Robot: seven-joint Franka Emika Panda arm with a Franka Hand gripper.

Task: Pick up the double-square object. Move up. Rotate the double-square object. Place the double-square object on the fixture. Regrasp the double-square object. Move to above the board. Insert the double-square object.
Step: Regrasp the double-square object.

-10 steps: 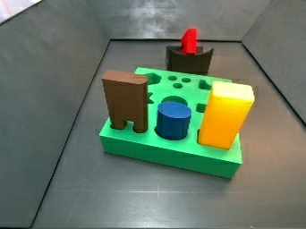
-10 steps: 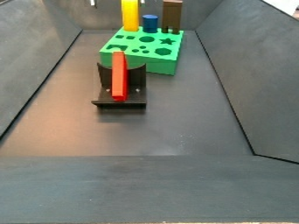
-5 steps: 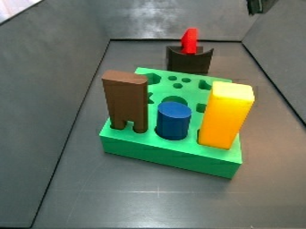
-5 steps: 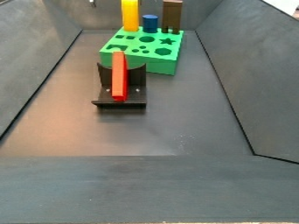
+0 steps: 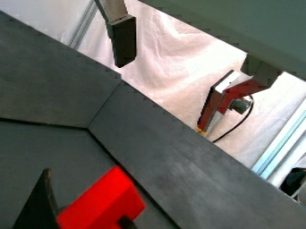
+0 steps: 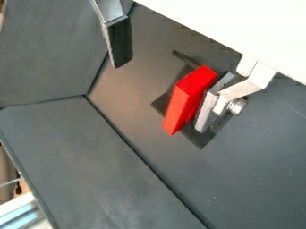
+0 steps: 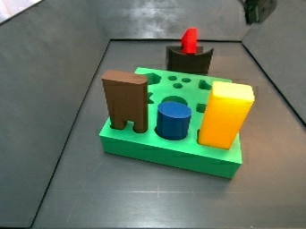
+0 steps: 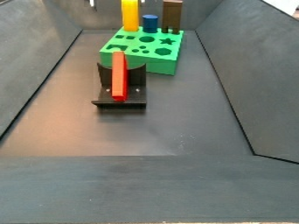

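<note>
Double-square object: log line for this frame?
double-square object: upright on fixture | gripper: open, above, empty | board: insertion pending

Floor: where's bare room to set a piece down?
Bare floor runs from the fixture to the near wall. Crowded on the board. The gripper hangs open, high by the far wall.

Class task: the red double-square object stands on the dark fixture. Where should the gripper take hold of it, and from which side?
Grip the double-square object by its upper part, probably from above: it stands upright on the fixture, top clear. The gripper hangs open above it.
</note>
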